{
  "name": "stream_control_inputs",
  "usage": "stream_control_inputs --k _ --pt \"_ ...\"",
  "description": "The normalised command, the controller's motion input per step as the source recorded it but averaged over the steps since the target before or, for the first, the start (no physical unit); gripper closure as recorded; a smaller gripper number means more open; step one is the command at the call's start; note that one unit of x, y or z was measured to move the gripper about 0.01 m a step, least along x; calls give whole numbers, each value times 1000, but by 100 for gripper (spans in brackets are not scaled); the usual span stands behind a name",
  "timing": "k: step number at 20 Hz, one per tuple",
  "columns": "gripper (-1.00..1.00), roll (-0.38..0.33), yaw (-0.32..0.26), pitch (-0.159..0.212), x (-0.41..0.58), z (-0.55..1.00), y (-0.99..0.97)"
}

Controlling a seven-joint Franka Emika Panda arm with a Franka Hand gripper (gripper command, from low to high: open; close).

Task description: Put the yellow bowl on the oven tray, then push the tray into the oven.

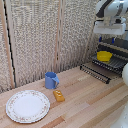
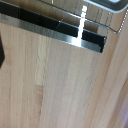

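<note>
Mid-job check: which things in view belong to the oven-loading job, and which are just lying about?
Job:
yellow dish
baking sheet
oven
gripper

Lying about:
blue mug
orange-yellow block
patterned plate

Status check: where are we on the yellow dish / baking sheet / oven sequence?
Done: the small round yellow dish already sits on the flat dark wire-ridged baking sheet, pulled out over the drop-down door of the dark countertop oven. In hand: nothing; the white boxy gripper hovers over the counter in front of the oven. Left: grip the sheet's rim, slide it in, release.
</note>
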Motion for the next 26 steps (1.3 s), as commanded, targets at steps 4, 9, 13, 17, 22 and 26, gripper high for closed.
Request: stream_control_inputs --k 4,9,13,17,22,26 --pt "-100 -375 143 57 6 0 24" --pt "-100 -374 155 111 -30 0 3" --pt "-100 -327 171 221 -254 -19 46" --pt "-100 -237 174 299 -321 0 59" --pt "-100 -230 172 309 -318 0 74" --pt "-100 -254 197 261 -262 -54 19"
